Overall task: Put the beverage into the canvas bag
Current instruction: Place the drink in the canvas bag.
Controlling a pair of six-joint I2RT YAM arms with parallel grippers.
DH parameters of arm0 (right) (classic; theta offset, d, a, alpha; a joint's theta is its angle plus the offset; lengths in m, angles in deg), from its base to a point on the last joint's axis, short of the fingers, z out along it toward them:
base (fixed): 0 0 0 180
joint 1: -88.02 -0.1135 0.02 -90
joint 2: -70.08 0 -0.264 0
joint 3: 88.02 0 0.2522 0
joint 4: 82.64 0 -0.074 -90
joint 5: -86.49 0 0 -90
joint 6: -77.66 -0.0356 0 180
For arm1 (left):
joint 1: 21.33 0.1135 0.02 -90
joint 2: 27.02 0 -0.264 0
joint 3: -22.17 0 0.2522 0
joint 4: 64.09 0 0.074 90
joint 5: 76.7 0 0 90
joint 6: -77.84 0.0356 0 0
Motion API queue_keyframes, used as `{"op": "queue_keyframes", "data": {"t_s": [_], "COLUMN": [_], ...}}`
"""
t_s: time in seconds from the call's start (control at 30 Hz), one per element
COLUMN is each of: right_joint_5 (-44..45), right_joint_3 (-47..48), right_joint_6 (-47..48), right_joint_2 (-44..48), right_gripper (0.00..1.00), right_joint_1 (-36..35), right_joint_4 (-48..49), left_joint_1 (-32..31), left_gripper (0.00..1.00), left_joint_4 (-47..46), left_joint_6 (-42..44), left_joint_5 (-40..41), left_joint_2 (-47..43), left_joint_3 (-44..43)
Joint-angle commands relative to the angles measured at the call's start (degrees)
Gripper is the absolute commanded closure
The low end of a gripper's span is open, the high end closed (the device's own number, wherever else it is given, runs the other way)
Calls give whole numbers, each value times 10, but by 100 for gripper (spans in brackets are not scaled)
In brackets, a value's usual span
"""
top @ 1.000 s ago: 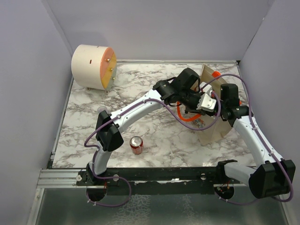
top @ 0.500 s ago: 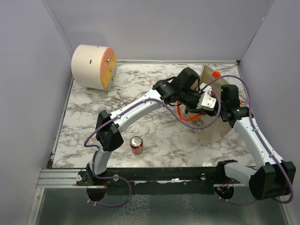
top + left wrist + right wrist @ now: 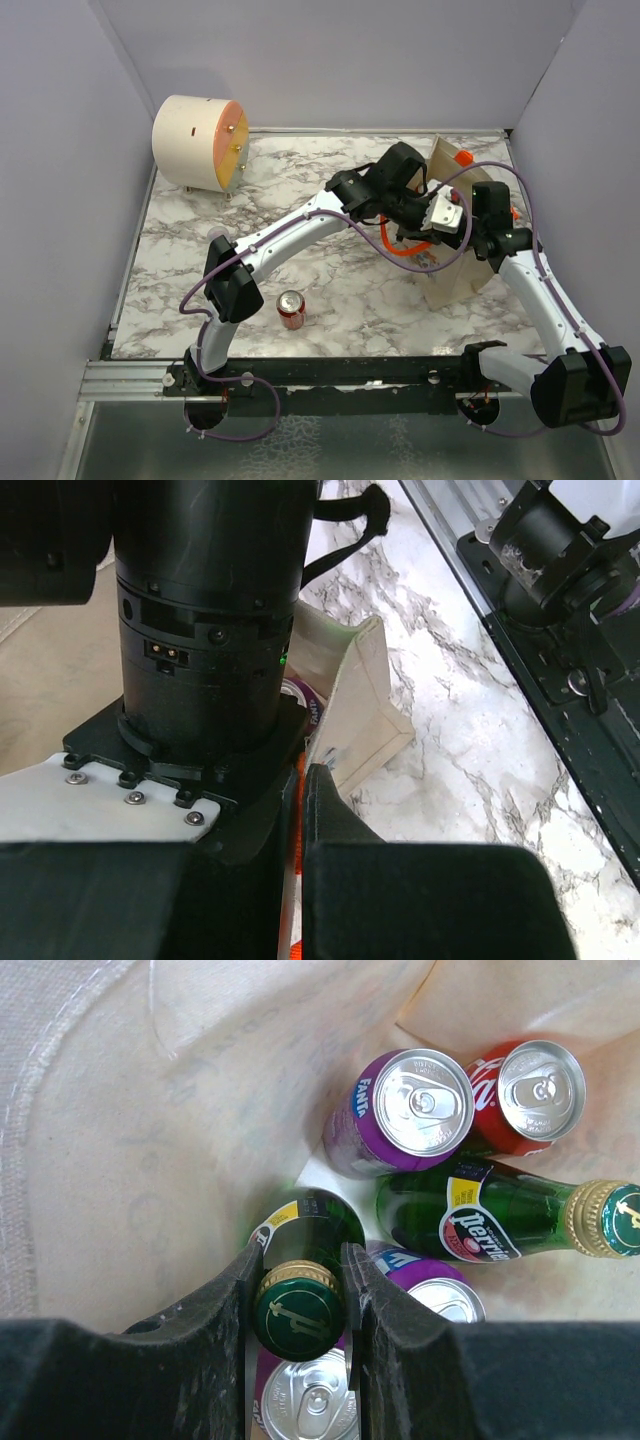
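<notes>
Beige against the marble worktop [image 3: 200,250], the canvas bag [image 3: 455,280] sits where it did a second ago, as does the red can [image 3: 291,309], while the right wrist has edged slightly toward the far wall at the bag's mouth. Our right end effector [image 3: 300,1305] pinches the capped neck of a green bottle [image 3: 310,1222], which stands upright inside the bag. Our left end effector [image 3: 300,785] looks pressed nearly together on the bag's rim.

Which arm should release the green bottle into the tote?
Right. Its gripper grips the green bottle by the cap, inside the canvas bag among cans. The left gripper pinches the bag's rim.
</notes>
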Motion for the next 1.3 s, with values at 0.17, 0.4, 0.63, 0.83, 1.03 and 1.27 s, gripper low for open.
{"op": "queue_keyframes", "data": {"t_s": [0.17,0.4,0.63,0.83,1.03,1.27], "right_joint_5": [8,-23,-62,-75,-69,-74], "right_joint_3": [-37,-5,13,31,56,103], "right_joint_6": [11,23,45,46,17,-21], "right_joint_2": [-28,-39,-48,-40,-25,-28], "right_gripper": [96,94,85,71,56,44], "right_joint_1": [3,3,3,3,3,3], "right_joint_4": [-143,-164,-196,-211,-207,-198], "left_joint_1": [-8,-9,-9,-9,-11,-14], "left_gripper": [100,100,100,100,100,99], "left_joint_4": [-103,-69,-51,-58,-57,-46], "left_joint_6": [9,60,105,108,112,131], "left_joint_5": [-105,-104,-93,-86,-86,-87], "left_joint_2": [-103,-122,-139,-145,-145,-148], "left_joint_3": [-51,17,82,93,93,109]}}
